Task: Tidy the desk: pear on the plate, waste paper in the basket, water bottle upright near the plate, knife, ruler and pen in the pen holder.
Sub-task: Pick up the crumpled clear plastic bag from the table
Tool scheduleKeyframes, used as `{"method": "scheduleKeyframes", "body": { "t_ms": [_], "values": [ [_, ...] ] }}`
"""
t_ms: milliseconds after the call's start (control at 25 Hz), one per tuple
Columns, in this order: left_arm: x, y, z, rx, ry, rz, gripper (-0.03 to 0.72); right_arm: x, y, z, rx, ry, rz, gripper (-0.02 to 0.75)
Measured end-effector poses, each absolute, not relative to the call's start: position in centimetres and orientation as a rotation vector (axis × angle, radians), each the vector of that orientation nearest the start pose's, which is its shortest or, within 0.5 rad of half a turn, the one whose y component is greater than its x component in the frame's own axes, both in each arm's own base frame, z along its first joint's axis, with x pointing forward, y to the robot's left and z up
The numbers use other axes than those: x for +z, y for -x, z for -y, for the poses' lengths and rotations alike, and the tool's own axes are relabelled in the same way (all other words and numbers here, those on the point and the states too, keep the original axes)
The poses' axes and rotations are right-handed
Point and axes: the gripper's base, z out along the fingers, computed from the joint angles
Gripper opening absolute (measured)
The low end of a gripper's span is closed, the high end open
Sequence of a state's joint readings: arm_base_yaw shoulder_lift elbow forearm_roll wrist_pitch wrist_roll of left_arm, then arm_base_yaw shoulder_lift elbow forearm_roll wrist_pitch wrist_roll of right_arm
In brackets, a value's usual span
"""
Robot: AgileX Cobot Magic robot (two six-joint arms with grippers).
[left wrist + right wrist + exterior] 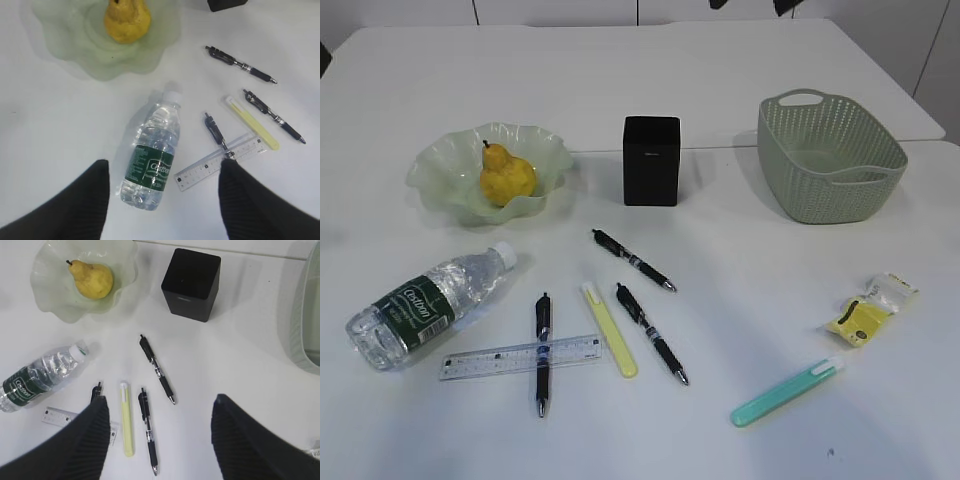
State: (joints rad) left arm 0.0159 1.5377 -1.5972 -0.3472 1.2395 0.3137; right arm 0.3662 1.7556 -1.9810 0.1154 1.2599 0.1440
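A: Containers first. Plate [450,180], pale green translucent glass, ruffled rim, holds the pear [506,177]: yellow, short dark stem, lying inside. Basket [828,157], sage plastic, woven-look pierced wall, cut-out handle showing at the back; nothing seen in it. Holder [651,160], matte black square cup between the two; interior not visible from any view.

B: Loose items on the bench [740,70]?

A: Bottle [425,305] on its side, clear crinkled plastic, white cap toward the plate, dark green label. Ruler [520,358], flat clear plastic, black markings, just right of the bottle's base. One black pen [542,353] lies across it. Two more black pens [633,260] and [651,333] sit apart, right of a pale yellow stick [609,328]. A teal stick [786,392] lies further right. Paper [870,308], crumpled yellow and white with a dark mark, sits below the basket, well apart from it.

B: Fingers?

A: Left fingers [80,205] apart, above the bottle, holding nothing. Right fingers [245,440] apart over the pens, holding nothing.
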Motion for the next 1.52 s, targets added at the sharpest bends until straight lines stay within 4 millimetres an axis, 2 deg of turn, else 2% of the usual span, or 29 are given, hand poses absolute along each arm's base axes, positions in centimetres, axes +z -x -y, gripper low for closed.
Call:
{"method": "scheduleKeyframes", "body": {
  "t_ms": [280, 440, 600, 760, 1000, 1160, 1280, 1520],
  "values": [
    [39.6, -29.2, 2.4, -0.358, -0.301, -2.565, 0.461, 42.3, -31.3, -13.1, 0.352, 0.292, -2.545, 0.501],
    [39.5, -27.8, 2.2, -0.326, -0.273, -2.581, 0.491, 42.4, -29.3, -12.2, 0.335, 0.292, -2.550, 0.500],
    [38.3, -26.6, 1.6, -0.250, -0.240, -2.636, 0.520, 42.2, -27.4, -11.2, 0.286, 0.295, -2.558, 0.500],
    [36.8, -25.5, 1.4, -0.217, -0.232, -2.692, 0.525, 40.9, -26.2, -10.2, 0.194, 0.303, -2.595, 0.501],
    [34.3, -24.6, 1.2, -0.202, -0.219, -2.781, 0.525, 38.3, -25.3, -8.9, 0.036, 0.333, -2.661, 0.501],
    [32.7, -24.2, 1.2, -0.216, -0.198, -2.840, 0.525, 36.8, -25.0, -8.6, -0.006, 0.356, -2.704, 0.500],
    [32.4, -24.1, 1.2, -0.218, -0.192, -2.848, 0.525, 36.1, -24.9, -8.6, -0.017, 0.377, -2.725, 0.500],
    [32.4, -24.1, 1.2, -0.217, -0.192, -2.847, 0.525, 36.1, -24.9, -8.5, -0.029, 0.383, -2.719, 0.500]
  ]
}}
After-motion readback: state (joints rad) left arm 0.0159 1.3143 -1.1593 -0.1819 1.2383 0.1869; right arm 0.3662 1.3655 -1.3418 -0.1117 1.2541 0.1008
